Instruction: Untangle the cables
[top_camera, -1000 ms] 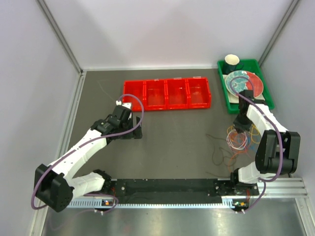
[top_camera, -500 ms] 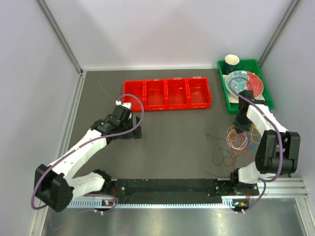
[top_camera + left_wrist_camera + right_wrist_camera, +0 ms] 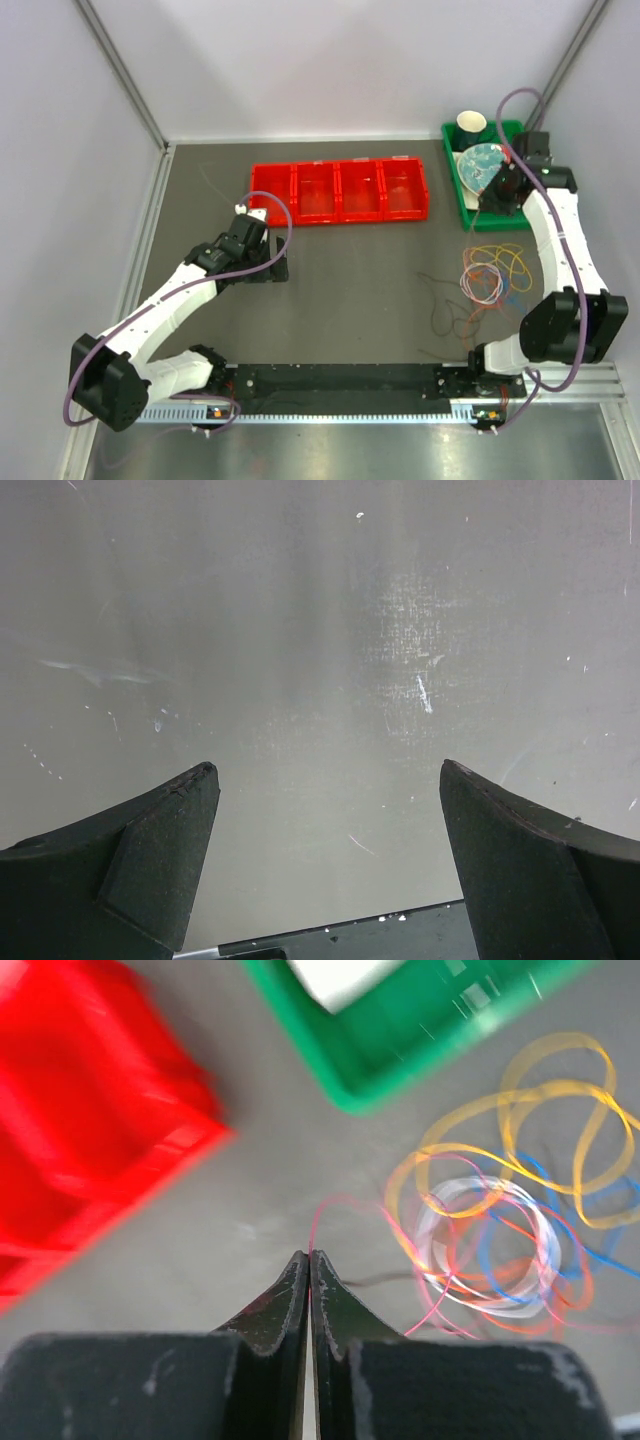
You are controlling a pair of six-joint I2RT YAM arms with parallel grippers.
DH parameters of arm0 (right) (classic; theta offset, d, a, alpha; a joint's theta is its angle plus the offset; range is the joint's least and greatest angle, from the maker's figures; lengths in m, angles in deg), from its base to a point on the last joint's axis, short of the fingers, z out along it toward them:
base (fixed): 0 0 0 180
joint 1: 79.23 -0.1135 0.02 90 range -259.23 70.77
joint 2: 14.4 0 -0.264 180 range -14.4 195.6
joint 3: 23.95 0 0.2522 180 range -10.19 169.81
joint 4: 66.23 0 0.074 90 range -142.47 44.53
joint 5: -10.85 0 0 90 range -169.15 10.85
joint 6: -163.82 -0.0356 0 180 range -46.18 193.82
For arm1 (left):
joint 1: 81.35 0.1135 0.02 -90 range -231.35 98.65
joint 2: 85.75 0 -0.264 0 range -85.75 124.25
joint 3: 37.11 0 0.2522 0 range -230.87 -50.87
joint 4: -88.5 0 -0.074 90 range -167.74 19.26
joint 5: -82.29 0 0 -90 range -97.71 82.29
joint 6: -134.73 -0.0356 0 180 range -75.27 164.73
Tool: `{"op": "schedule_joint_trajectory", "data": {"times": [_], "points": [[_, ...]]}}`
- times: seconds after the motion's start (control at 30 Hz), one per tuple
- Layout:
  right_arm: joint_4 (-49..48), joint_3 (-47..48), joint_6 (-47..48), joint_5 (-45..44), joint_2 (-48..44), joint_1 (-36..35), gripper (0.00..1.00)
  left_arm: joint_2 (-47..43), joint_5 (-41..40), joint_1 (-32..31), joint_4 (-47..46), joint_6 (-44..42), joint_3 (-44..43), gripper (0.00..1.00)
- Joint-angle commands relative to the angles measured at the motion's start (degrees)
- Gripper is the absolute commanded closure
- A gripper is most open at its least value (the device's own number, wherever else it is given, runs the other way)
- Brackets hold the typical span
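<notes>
One strand is being singled out: the right gripper (image 3: 309, 1256) is seen clamped on a red cable (image 3: 335, 1203), up by the green tray (image 3: 470, 215) at far right. The cables (image 3: 492, 275) lie bunched nearer in, at right. The left gripper (image 3: 326, 767) is held wide apart, empty, at left. A steady pull clear of the heap is called for next — other loops may be dragged along.

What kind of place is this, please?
Probably a laboratory robot cell: plain pale walls enclose a grey table, with the left arm and right arm bolted at its near edge.
</notes>
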Motion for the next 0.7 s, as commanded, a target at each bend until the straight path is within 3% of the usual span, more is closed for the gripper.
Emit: {"op": "schedule_joint_trajectory", "data": {"times": [0.0, 0.47, 0.67], "points": [[2.2, 9.7, -4.2, 6.0, -2.9, -0.8, 1.00, -0.7, -0.9, -0.2, -1.9, 0.4, 0.2, 0.05], [4.6, 46.8, -10.4, 15.6, 5.8, -6.5, 1.00, -1.2, -0.8, -0.3, -2.1, 0.5, 0.2, 0.05], [-4.6, 55.0, -15.2, 23.9, 8.5, -7.5, 1.00, -1.4, -1.1, -0.3, -2.0, 0.4, 0.3, 0.05]]}}
